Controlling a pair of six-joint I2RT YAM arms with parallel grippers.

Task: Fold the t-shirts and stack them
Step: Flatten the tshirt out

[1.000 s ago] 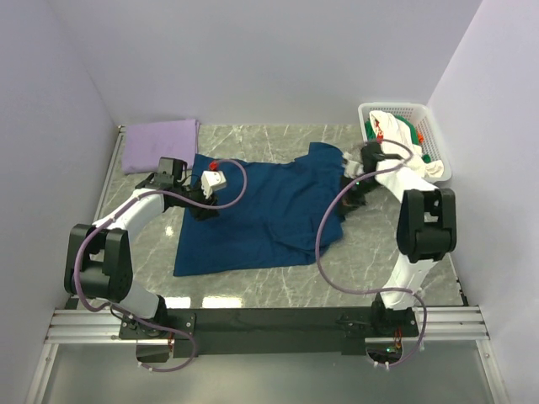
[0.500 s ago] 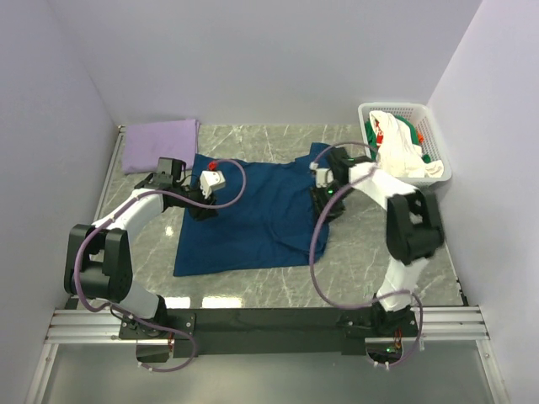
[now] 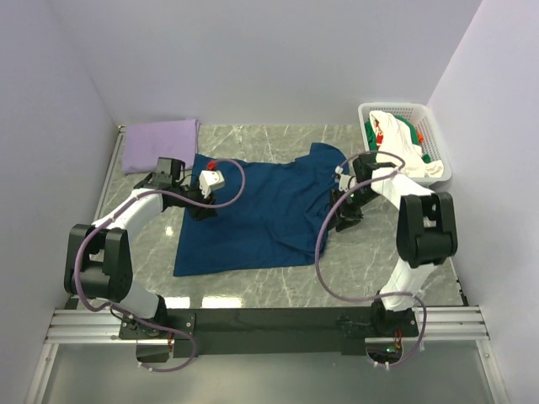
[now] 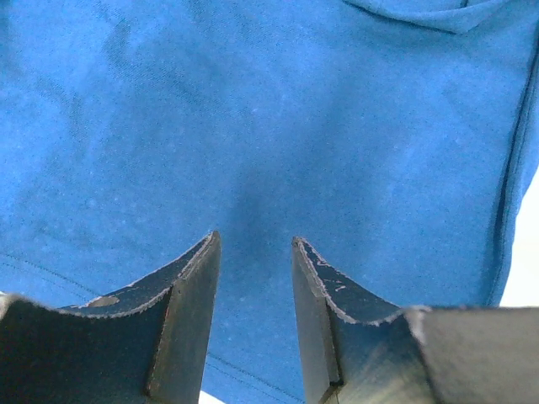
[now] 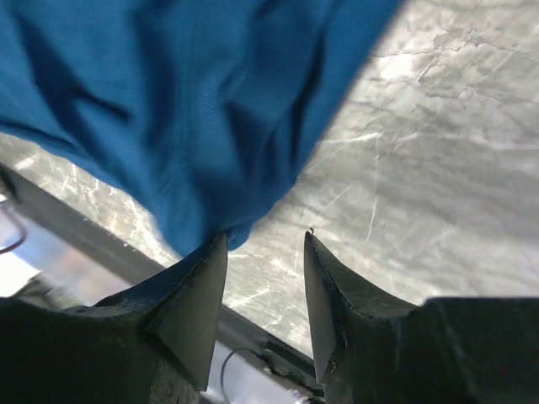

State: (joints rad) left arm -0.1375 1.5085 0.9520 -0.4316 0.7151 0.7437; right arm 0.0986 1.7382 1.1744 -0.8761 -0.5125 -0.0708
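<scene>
On marble table (image 3: 379,252), centre: navy t-shirt (image 3: 261,215), spread out. Top view alone shows lavender t-shirt (image 3: 160,145), far-left corner. Wrist views alone show left gripper (image 4: 254,240) and right gripper (image 5: 265,237) part-open, holding nothing, right at shirt's edge.

Left arm (image 3: 139,209) is stretching low from its base toward the far-left part of the worktop (image 3: 370,252), wrist bending inward. Its left gripper (image 3: 205,204) is pointing down, fingers (image 4: 189,286) standing partly apart and gripping nothing. Right arm (image 3: 425,223) is standing elbow-up near the right edge, forearm folding back toward the middle, right gripper (image 3: 345,217) angling down, fingers (image 5: 198,295) parted and pinching nothing.
</scene>
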